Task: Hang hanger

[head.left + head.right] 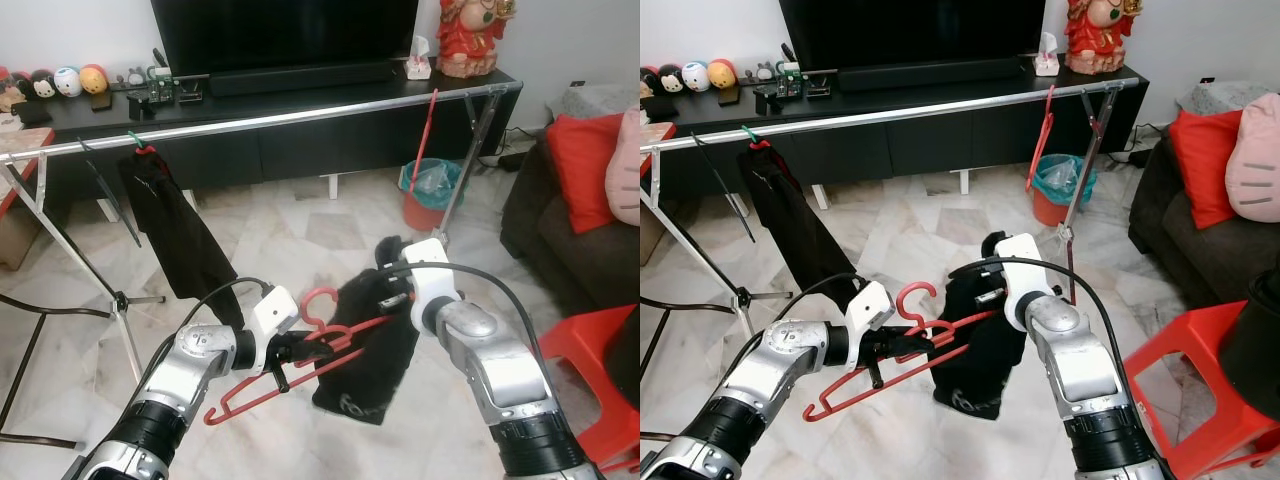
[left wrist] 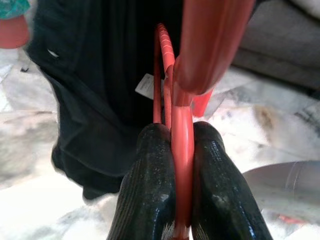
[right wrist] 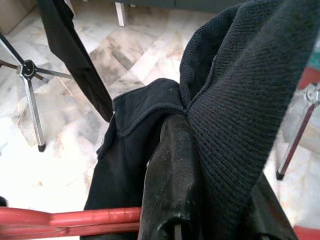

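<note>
A red plastic hanger (image 1: 300,360) is held level over the marble floor, hook up. My left gripper (image 1: 283,352) is shut on its bar below the hook, the two black fingers (image 2: 150,195) pinching the red rod (image 2: 182,150). A black garment (image 1: 370,350) hangs from the hanger's right end, and my right gripper (image 1: 395,285) is shut on its upper edge, cloth draped over the finger (image 3: 170,185). The silver clothes rail (image 1: 260,120) runs across behind, with another black garment (image 1: 165,225) hanging on it at the left.
A spare red hanger (image 1: 428,125) hangs near the rail's right end above a red bin (image 1: 430,195). The rail's folding legs (image 1: 60,250) stand at the left. A TV console (image 1: 300,110) lies behind, a dark sofa (image 1: 560,220) and red stool (image 1: 590,350) to the right.
</note>
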You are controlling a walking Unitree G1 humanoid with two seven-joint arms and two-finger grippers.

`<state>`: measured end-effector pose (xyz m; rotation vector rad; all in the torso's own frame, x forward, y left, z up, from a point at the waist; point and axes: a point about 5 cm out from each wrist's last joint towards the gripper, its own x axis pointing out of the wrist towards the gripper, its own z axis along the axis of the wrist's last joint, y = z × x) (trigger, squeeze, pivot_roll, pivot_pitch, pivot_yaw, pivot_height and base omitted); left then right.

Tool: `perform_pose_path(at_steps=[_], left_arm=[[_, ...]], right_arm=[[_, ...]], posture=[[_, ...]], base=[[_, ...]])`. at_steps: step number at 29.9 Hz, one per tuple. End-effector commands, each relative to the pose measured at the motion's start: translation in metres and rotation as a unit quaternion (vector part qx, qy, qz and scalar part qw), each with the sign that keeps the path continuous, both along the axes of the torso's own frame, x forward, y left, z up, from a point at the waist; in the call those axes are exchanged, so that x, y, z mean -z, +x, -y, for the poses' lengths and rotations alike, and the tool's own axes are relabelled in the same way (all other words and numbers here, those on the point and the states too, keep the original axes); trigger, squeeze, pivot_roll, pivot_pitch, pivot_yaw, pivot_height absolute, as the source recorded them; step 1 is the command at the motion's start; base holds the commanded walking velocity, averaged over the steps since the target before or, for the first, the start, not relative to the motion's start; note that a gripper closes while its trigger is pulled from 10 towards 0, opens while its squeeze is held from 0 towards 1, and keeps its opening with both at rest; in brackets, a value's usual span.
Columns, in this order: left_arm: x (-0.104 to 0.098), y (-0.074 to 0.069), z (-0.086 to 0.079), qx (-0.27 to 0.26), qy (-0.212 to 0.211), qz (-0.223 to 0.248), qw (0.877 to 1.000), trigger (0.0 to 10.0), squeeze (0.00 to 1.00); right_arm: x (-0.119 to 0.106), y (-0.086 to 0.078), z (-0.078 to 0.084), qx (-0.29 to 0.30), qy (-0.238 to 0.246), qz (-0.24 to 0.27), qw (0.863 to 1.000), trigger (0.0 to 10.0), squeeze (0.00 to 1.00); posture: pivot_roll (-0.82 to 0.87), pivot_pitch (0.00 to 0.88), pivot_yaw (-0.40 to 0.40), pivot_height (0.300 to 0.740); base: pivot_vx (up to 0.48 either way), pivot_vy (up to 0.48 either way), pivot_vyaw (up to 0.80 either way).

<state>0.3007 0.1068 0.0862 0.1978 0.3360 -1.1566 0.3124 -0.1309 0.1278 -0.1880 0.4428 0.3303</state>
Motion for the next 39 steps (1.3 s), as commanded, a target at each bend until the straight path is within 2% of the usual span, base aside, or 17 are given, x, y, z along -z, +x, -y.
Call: perform_pose_path(at_steps=[1, 7, 15, 17, 20, 25, 30, 39], left_arm=[[-0.002, 0.005, 0.002, -0.007, 0.010, 0.015, 1.000, 10.0, 0.00], [-0.004, 0.017, 0.002, -0.057, 0.025, 0.044, 0.997, 10.0, 0.00], [-0.005, 0.018, 0.004, -0.056, 0.022, 0.051, 0.997, 10.0, 0.00], [-0.005, 0.018, 0.006, -0.052, 0.017, 0.052, 0.997, 10.0, 0.00], [-0.006, 0.016, 0.008, -0.041, 0.006, 0.045, 0.998, 10.0, 0.00], [-0.009, 0.005, 0.013, 0.015, -0.032, 0.017, 0.999, 10.0, 0.00], [-0.012, 0.005, 0.014, 0.015, -0.050, 0.016, 0.999, 10.0, 0.00], [-0.014, 0.004, 0.016, 0.020, -0.061, 0.016, 0.998, 10.0, 0.00]], right_arm=[[-0.018, 0.002, -0.008, -0.011, 0.010, 0.032, 0.999, 10.0, 0.00], [-0.022, -0.006, -0.022, -0.031, 0.026, 0.032, 0.999, 10.0, 0.00], [-0.029, -0.009, -0.032, -0.044, 0.050, 0.035, 0.997, 10.0, 0.00], [-0.033, -0.012, -0.040, -0.059, 0.063, 0.035, 0.996, 10.0, 0.00], [-0.033, -0.014, -0.042, -0.065, 0.067, 0.034, 0.995, 10.0, 0.00], [-0.032, -0.018, -0.049, -0.089, 0.074, 0.029, 0.993, 10.0, 0.00], [-0.031, -0.021, -0.056, -0.108, 0.080, 0.026, 0.991, 10.0, 0.00], [-0.031, -0.022, -0.055, -0.108, 0.080, 0.023, 0.991, 10.0, 0.00]], posture=[[-0.01, 0.011, 0.021, 0.740], [-0.02, 0.012, 0.024, 0.740], [-0.02, 0.013, 0.024, 0.740], [-0.01, 0.014, 0.022, 0.740], [-0.02, 0.015, 0.022, 0.740], [-0.01, 0.014, 0.022, 0.740], [-0.01, 0.014, 0.021, 0.740], [-0.02, 0.017, 0.020, 0.740]], base=[[0.000, 0.000, 0.00], [0.000, 0.000, 0.00], [0.000, 0.000, 0.00], [0.000, 0.000, 0.00], [0.000, 0.000, 0.00], [0.000, 0.000, 0.00], [0.000, 0.000, 0.00], [0.000, 0.000, 0.00]])
